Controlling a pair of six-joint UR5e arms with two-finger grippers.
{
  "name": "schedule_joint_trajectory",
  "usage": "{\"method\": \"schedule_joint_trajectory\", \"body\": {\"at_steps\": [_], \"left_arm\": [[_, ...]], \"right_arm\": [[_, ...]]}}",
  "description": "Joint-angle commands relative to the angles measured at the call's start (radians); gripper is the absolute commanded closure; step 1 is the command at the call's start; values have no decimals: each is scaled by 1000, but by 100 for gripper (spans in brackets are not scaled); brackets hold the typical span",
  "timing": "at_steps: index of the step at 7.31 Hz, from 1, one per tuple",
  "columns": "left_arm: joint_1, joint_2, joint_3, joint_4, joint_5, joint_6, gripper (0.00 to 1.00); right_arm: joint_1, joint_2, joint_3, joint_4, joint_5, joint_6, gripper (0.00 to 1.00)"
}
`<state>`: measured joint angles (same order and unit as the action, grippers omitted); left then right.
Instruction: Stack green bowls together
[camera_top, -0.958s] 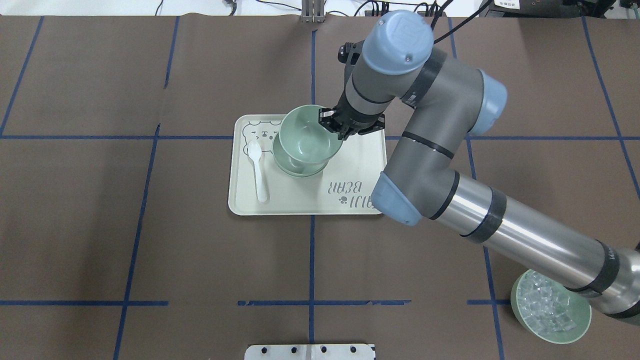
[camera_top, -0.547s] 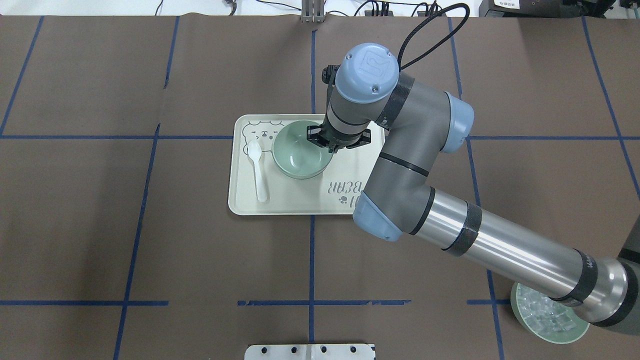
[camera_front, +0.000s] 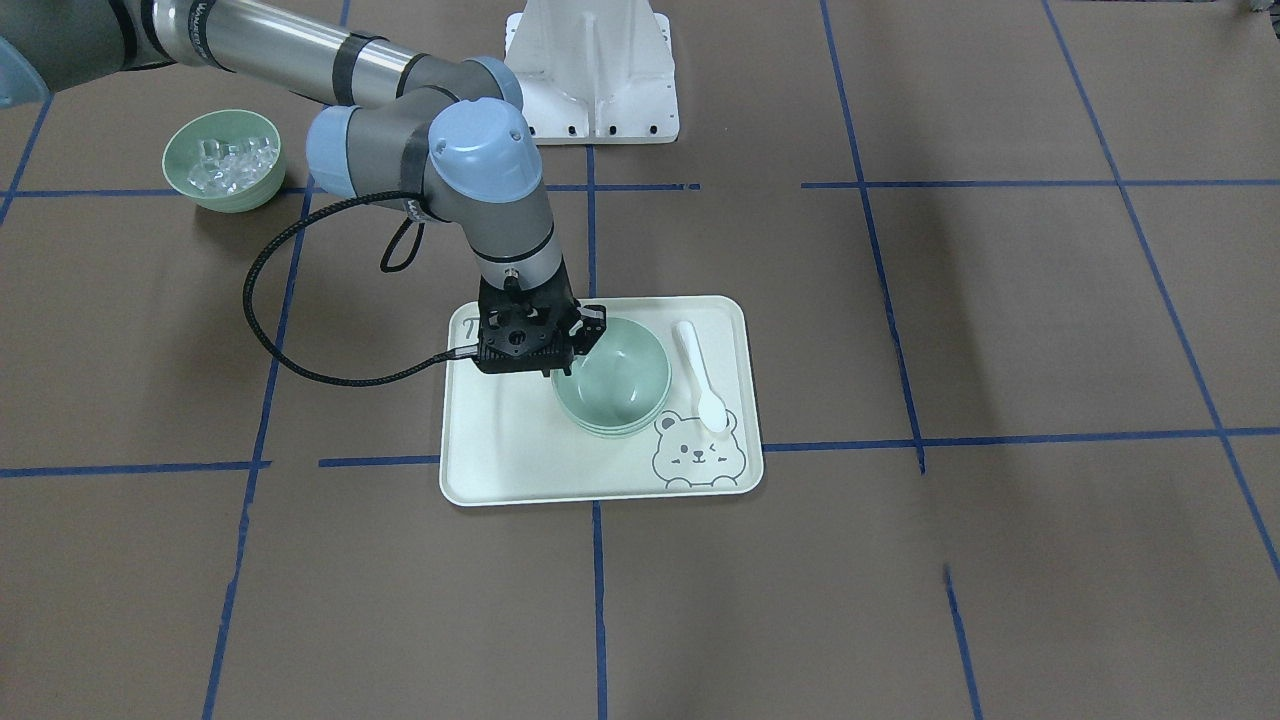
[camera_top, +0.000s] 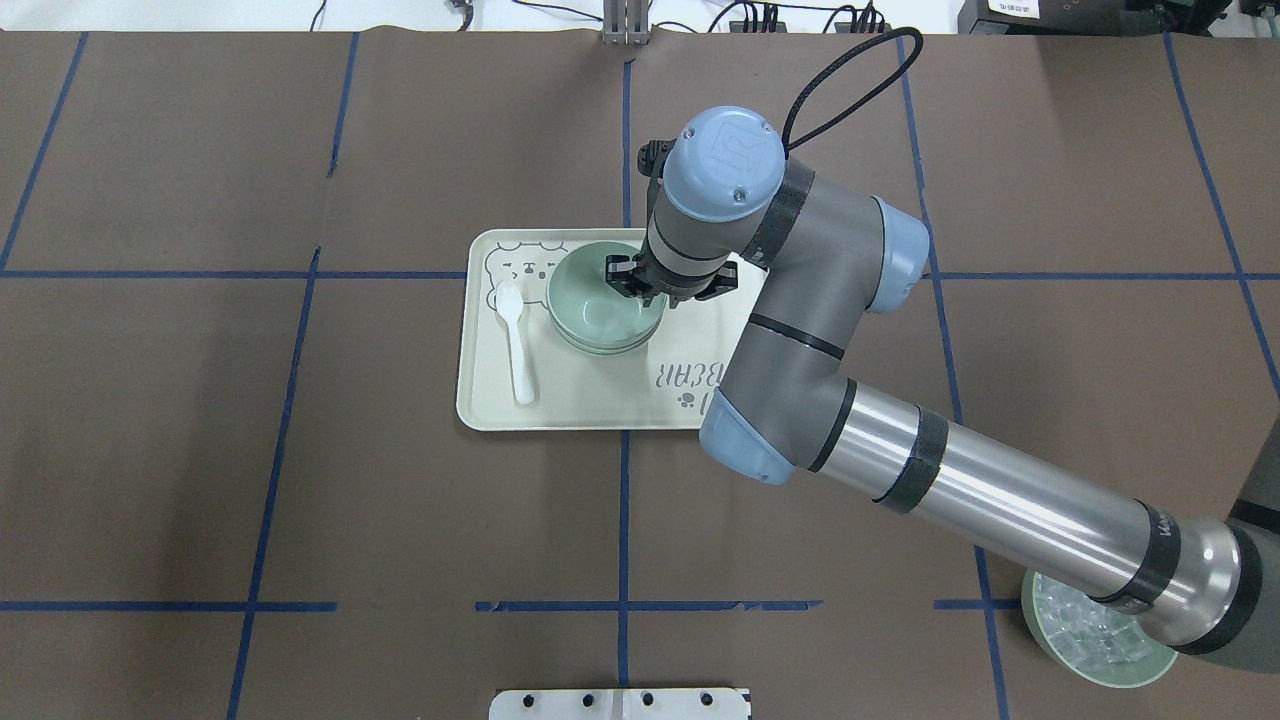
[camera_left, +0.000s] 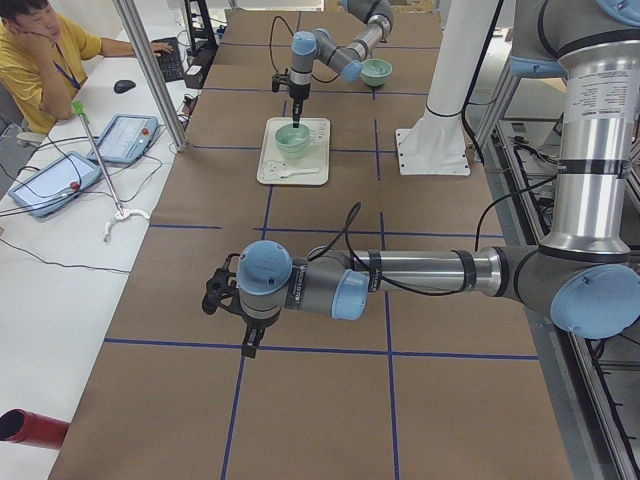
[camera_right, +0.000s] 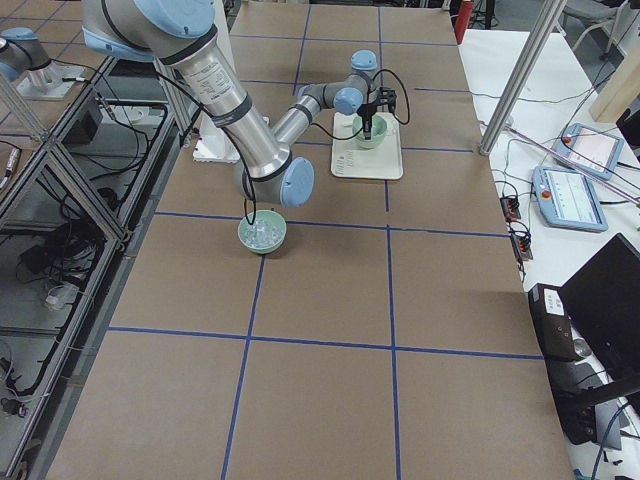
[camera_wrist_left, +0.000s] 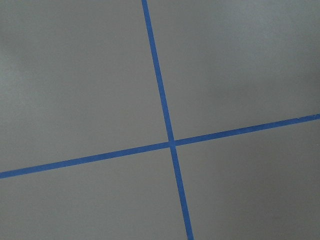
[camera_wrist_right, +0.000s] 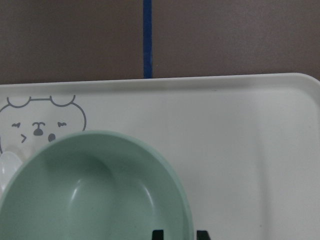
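Note:
The green bowls (camera_top: 595, 305) sit nested in one stack on the cream tray (camera_top: 600, 400). In the front-facing view the rims of the lower bowls (camera_front: 610, 428) show under the top bowl (camera_front: 612, 375). My right gripper (camera_top: 650, 297) is at the top bowl's rim on the side towards the arm. In the right wrist view its fingertips (camera_wrist_right: 158, 235) straddle the rim of the top bowl (camera_wrist_right: 100, 200). My left gripper (camera_left: 212, 298) hangs over bare table far from the tray. I cannot tell whether it is open or shut.
A white spoon (camera_top: 517, 345) lies on the tray beside the stack. A like green bowl of clear ice-like cubes (camera_front: 222, 160) stands near the right arm's base, partly under the arm in the overhead view (camera_top: 1095, 645). An operator sits at a side desk (camera_left: 40, 60).
My right gripper has lowered the held bowl from above the stack down into it. The arm has swung a little to the left and down.

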<state>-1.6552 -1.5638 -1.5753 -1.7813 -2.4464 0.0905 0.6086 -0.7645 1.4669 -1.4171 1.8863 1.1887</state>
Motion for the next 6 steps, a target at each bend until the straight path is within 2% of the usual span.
{"method": "schedule_joint_trajectory", "body": {"at_steps": [1,2,3,4,6], "left_arm": [[0,5,1,-10,1,5,0],[2,2,1,-9,1,0,0],[3,1,32,0,1,-2,0],[3,1,28,0,-8,2,0],[2,8,35,6,0,3,0]], "right_arm": [[61,2,4,-11,43,-21,0],[147,-15,3,-16,148,-102,0],[231,-36,6,-87,219,-248,0],[320,-54,9,-185,252,-452,0],[532,-183,7,-227,336,-851,0]]}}
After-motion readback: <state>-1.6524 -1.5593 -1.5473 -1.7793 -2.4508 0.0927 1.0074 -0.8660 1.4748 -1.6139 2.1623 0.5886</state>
